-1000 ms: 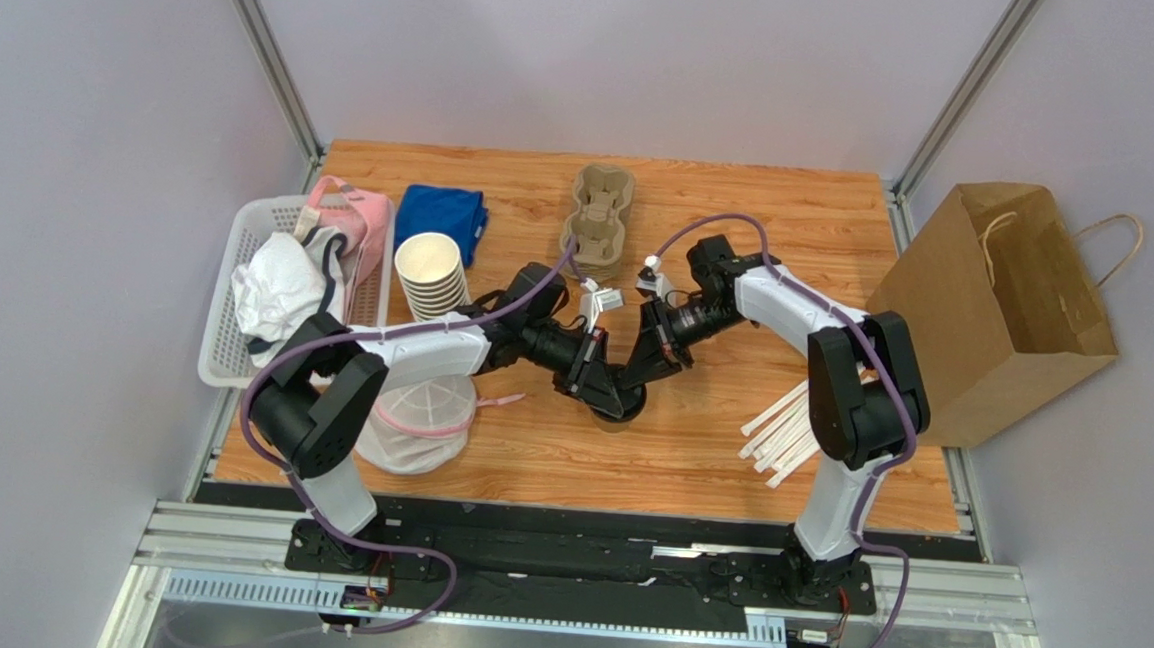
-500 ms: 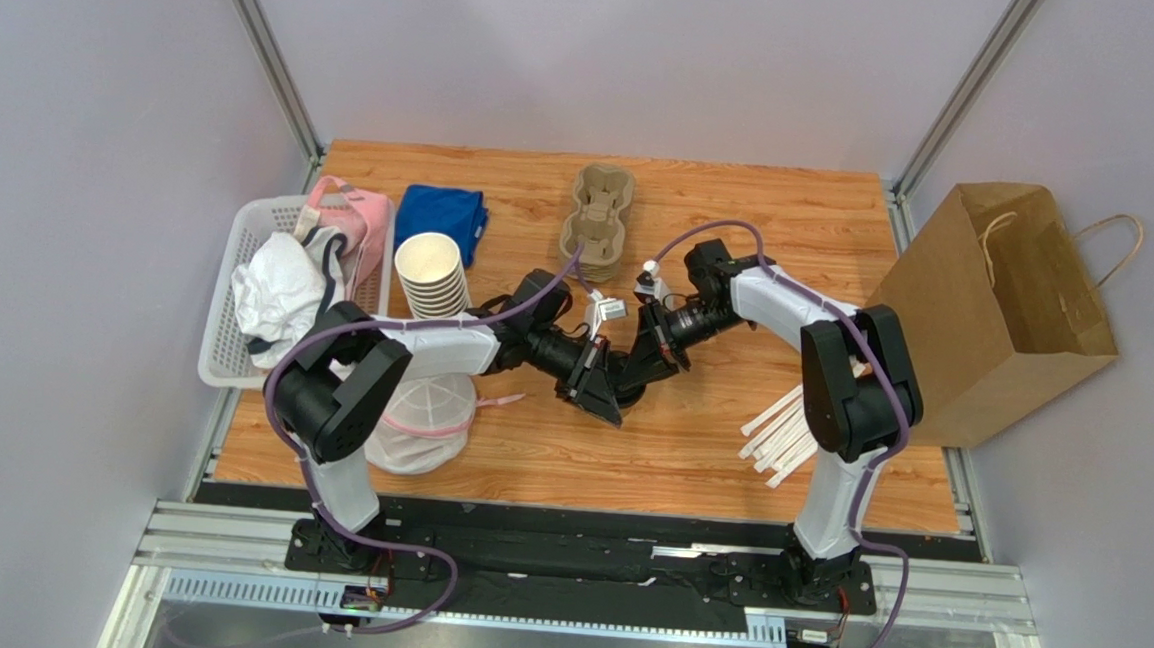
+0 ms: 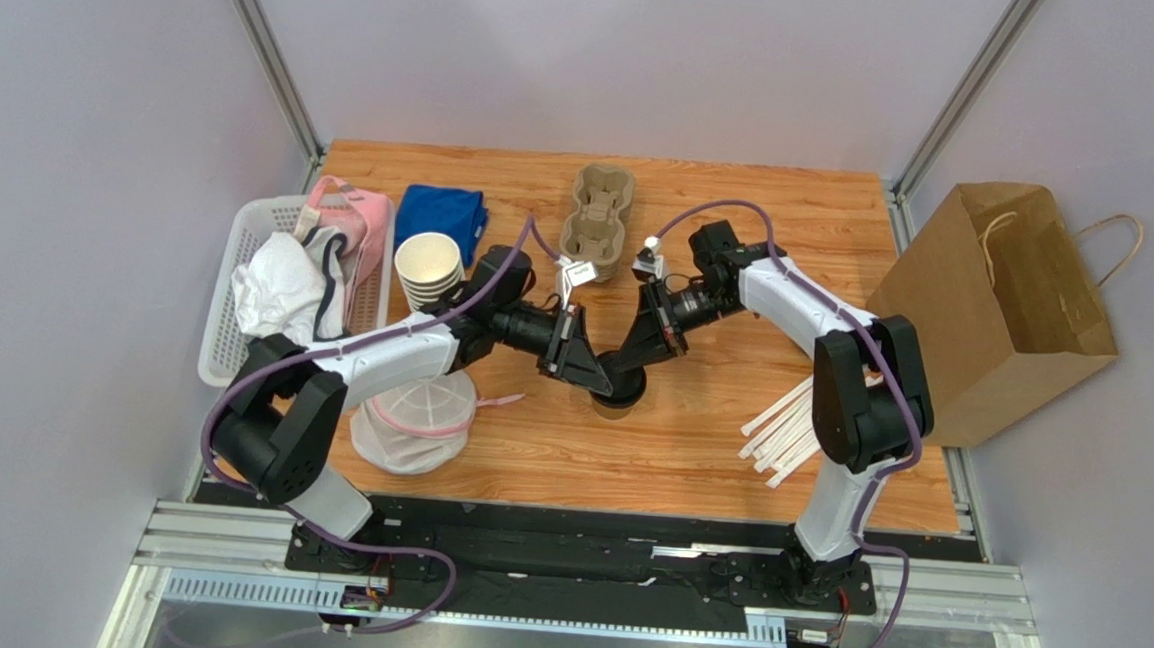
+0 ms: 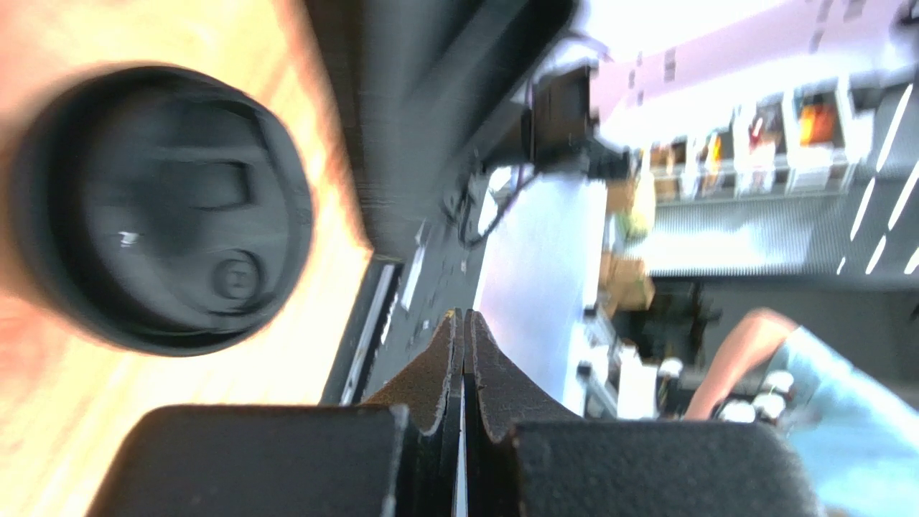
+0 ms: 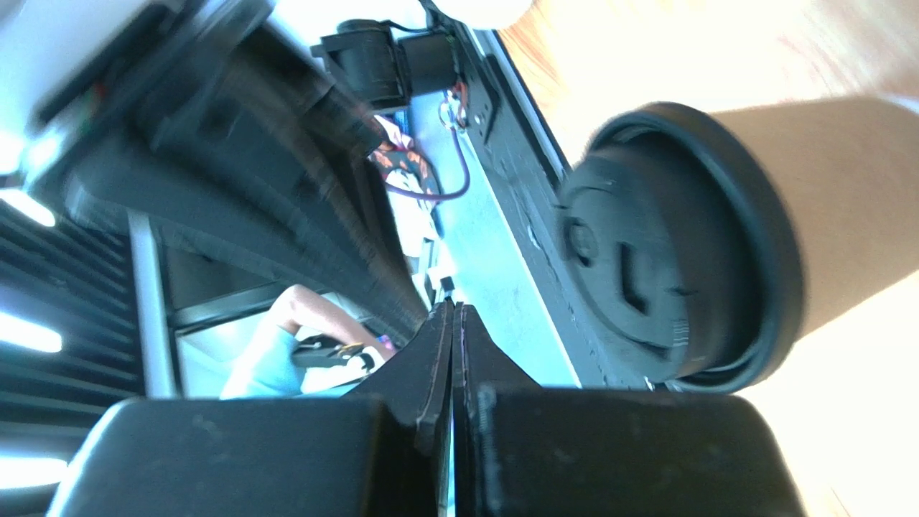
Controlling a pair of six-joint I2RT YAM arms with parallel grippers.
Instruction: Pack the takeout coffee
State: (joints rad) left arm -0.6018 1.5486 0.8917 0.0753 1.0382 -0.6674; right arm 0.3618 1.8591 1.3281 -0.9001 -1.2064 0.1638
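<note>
The takeout coffee point(image 3: 616, 397) is a tan paper cup with a black lid. It stands on the wooden table near the middle, between my two grippers. My left gripper point(image 3: 585, 370) is shut and empty, its tips just left of the cup. The lid point(image 4: 156, 210) shows to the upper left of the tips point(image 4: 464, 323) in the left wrist view. My right gripper point(image 3: 632, 361) is shut and empty, just above the lid's far side. The right wrist view shows the cup point(image 5: 690, 242) to the right of the closed tips point(image 5: 451, 312).
An open brown paper bag point(image 3: 998, 305) lies at the right edge. A cardboard cup carrier point(image 3: 599, 213) is at the back, a stack of paper cups point(image 3: 428, 273) and a blue cloth point(image 3: 442, 214) to the left. A white basket point(image 3: 221, 336), a mesh pouch point(image 3: 412, 419) and white straws point(image 3: 780, 427) are also here.
Both shut grippers were pressed together low over the cup's lid. They have lifted and shifted toward the far side; the cup's tan side now shows below them.
</note>
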